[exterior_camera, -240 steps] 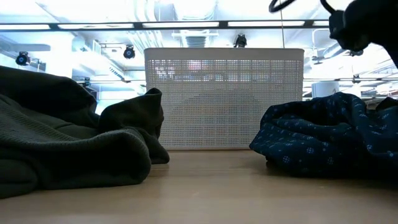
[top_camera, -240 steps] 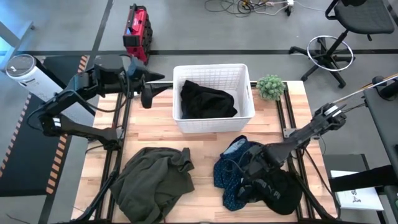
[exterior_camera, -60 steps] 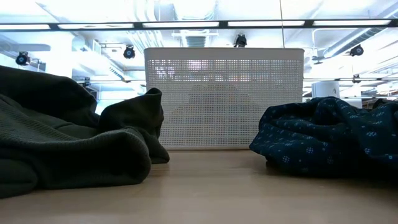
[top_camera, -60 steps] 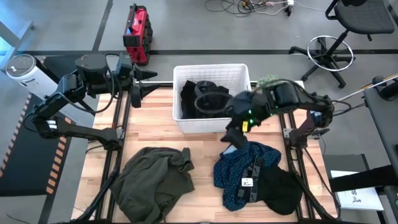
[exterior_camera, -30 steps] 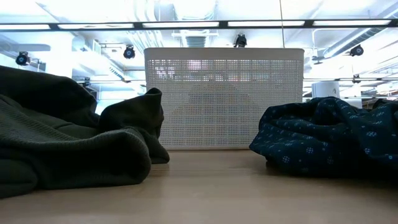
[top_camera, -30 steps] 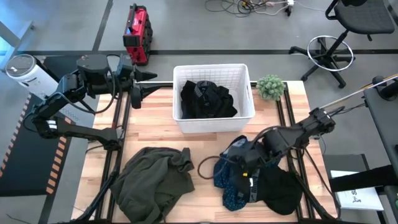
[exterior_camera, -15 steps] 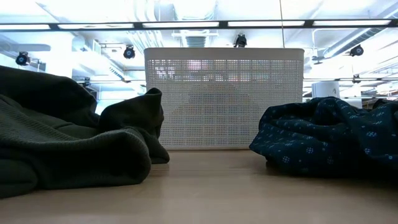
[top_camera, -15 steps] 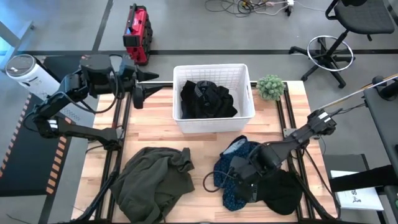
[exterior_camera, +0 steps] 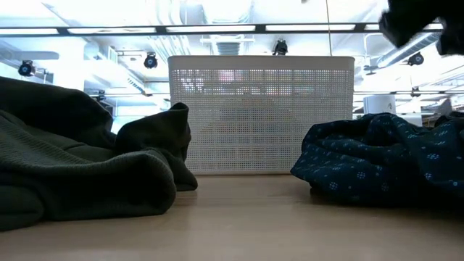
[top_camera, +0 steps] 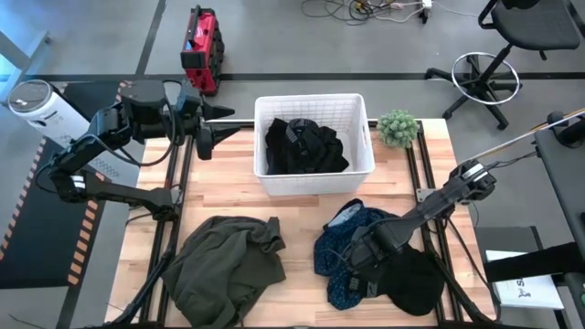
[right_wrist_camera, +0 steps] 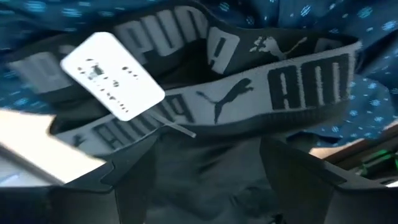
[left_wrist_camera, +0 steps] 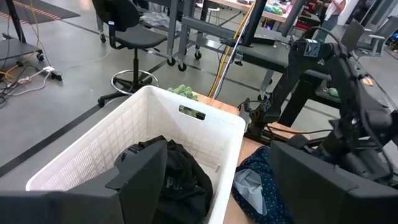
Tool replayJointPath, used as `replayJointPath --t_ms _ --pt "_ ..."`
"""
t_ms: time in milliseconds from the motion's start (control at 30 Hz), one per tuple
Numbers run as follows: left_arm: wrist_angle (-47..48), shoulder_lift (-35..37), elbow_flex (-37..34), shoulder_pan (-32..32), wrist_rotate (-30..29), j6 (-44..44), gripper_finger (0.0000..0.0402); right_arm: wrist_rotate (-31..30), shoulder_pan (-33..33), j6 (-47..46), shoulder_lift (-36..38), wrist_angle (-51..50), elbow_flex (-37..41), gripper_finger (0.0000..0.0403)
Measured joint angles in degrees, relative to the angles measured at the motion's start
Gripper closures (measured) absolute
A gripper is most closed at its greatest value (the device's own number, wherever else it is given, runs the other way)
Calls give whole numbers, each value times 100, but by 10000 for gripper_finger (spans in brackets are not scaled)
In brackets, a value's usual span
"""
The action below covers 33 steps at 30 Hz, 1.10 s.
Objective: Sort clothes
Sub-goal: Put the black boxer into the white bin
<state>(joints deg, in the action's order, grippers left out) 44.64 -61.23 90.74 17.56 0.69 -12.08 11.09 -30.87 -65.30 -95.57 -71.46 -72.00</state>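
Right gripper [top_camera: 358, 259], fingers part open, hovers over the black logo-waistband garment [right_wrist_camera: 249, 99] near the white lattice basket [top_camera: 313, 175], probably grabbing next.

The olive-grey top [exterior_camera: 80, 170] is running off the low view's left edge, and the navy patterned piece [exterior_camera: 377, 163] is running off its right. The white basket [exterior_camera: 261, 112] is hiding the black clothes inside it from that low camera. A dark blur [exterior_camera: 413, 25] is showing at the top right corner there, too smeared to identify. In the right wrist view, the print on the white tag [right_wrist_camera: 112, 74] is blurring past reading, and the black waistband [right_wrist_camera: 217, 106] is staying inside the frame at both sides
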Motion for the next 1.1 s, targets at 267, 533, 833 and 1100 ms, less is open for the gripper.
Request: replayJointPath --t_ms 267,533,833,1100 --pt "0 2 0 -2 0 -33 125 134 2 -246 0 691 889 162" --pt "-2 2 0 -1 -2 -68 141 777 4 -244 0 1496 1475 318" --pt "-2 3 0 -2 -4 -66 150 1028 14 -110 323 1027 347 392" --pt "-4 -9 0 0 -7 -66 143 860 15 -310 869 -28 -1308 398"
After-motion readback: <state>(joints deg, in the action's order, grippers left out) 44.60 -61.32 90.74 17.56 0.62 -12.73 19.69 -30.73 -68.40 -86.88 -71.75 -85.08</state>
